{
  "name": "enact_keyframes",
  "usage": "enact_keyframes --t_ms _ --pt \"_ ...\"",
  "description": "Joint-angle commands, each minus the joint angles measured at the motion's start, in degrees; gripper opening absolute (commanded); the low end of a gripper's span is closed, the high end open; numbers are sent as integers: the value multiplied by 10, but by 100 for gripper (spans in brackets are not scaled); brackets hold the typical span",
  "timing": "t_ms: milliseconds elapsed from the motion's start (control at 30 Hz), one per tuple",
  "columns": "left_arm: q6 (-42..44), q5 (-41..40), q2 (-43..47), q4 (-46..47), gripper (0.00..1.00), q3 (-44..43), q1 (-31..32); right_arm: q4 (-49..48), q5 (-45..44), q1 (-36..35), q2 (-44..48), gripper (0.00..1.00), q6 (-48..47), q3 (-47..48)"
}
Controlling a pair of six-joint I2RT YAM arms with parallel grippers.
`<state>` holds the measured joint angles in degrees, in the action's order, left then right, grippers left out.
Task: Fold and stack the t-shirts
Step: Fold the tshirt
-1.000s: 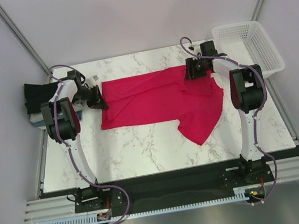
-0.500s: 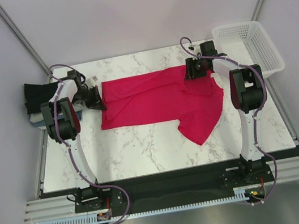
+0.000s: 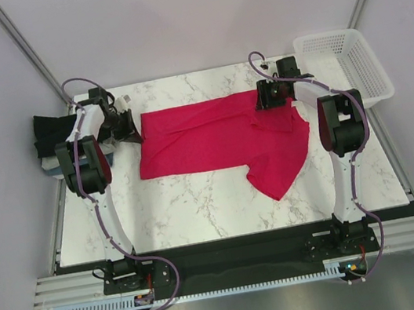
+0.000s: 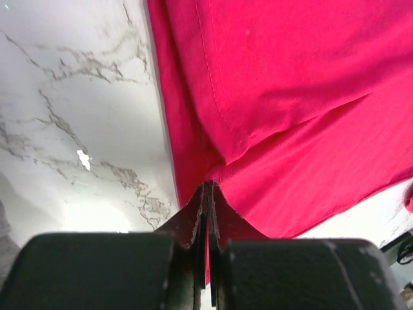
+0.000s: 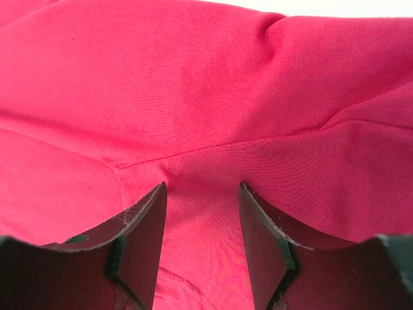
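Observation:
A crimson-red t-shirt point(image 3: 211, 134) lies spread on the marble table, with one part hanging toward the front right. My left gripper point(image 3: 126, 128) is at the shirt's left edge. In the left wrist view the gripper point(image 4: 208, 187) is shut, with a thin strip of the red shirt point(image 4: 290, 97) between its fingers. My right gripper point(image 3: 265, 100) is on the shirt's far right part. In the right wrist view it point(image 5: 201, 187) is open, with its fingers straddling the red cloth point(image 5: 193, 97). A folded stack point(image 3: 49, 140) in black, pale grey-white and blue sits at the table's left edge.
A white mesh basket point(image 3: 343, 64) stands at the far right corner. The bare marble table point(image 3: 199, 204) extends in front of the shirt. Grey walls close in the left, right and back sides.
My left gripper has moved a little toward the far left, still at the shirt's left edge. The right arm and the shirt look unchanged.

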<state>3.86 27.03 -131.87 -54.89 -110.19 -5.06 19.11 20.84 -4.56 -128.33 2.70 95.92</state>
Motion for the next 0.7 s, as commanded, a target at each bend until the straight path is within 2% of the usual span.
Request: enact_keyframes --t_ms 0,667 --pt "-6 -12 -16 1 2 -27 -3 7 -24 -1 -20 57 -15 -4" --pt "-9 -43 -45 15 2 -65 3 8 -28 -3 -14 57 -20 -12"
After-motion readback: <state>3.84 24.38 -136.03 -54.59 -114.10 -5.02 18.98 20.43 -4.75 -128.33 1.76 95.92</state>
